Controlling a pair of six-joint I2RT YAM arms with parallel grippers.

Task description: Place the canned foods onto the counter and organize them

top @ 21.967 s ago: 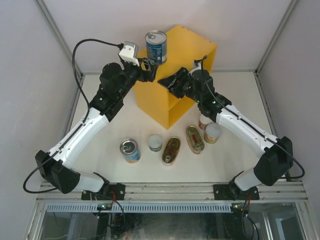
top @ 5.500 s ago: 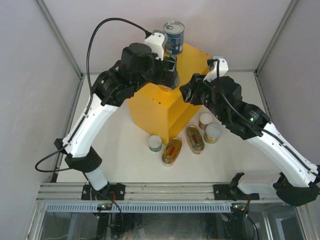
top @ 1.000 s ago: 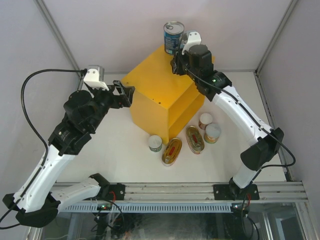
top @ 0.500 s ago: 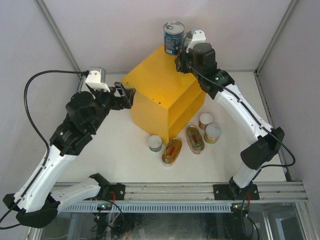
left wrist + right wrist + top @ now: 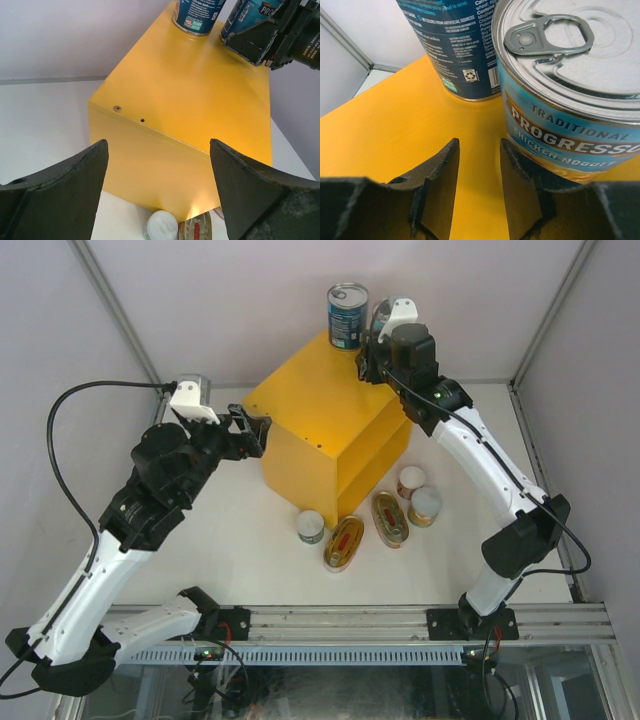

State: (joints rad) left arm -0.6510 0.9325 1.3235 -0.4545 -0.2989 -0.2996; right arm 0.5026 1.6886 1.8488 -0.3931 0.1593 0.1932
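Note:
The yellow counter (image 5: pixel 320 430) stands mid-table. One tall blue can (image 5: pixel 347 314) stands on its far top corner. A second tall blue can (image 5: pixel 570 95), labelled Progresso, stands upright beside it on the top, also seen in the left wrist view (image 5: pixel 247 22). My right gripper (image 5: pixel 370 352) is low over the counter top just left of this can. Its jaws (image 5: pixel 477 145) stand a narrow gap apart with nothing between them, and the right finger (image 5: pixel 520 190) is beside the can's base. My left gripper (image 5: pixel 255 430) is wide open and empty, left of the counter (image 5: pixel 190 100).
On the table in front of the counter lie a small round can (image 5: pixel 311 526), two oval tins (image 5: pixel 342 542) (image 5: pixel 390 519) and two more small round cans (image 5: pixel 411 481) (image 5: pixel 425 506). White walls close in the table on the left, right and back.
My right gripper has shifted a little to the right and back on the counter top beside the second blue can. My left arm has moved to the left of the counter.

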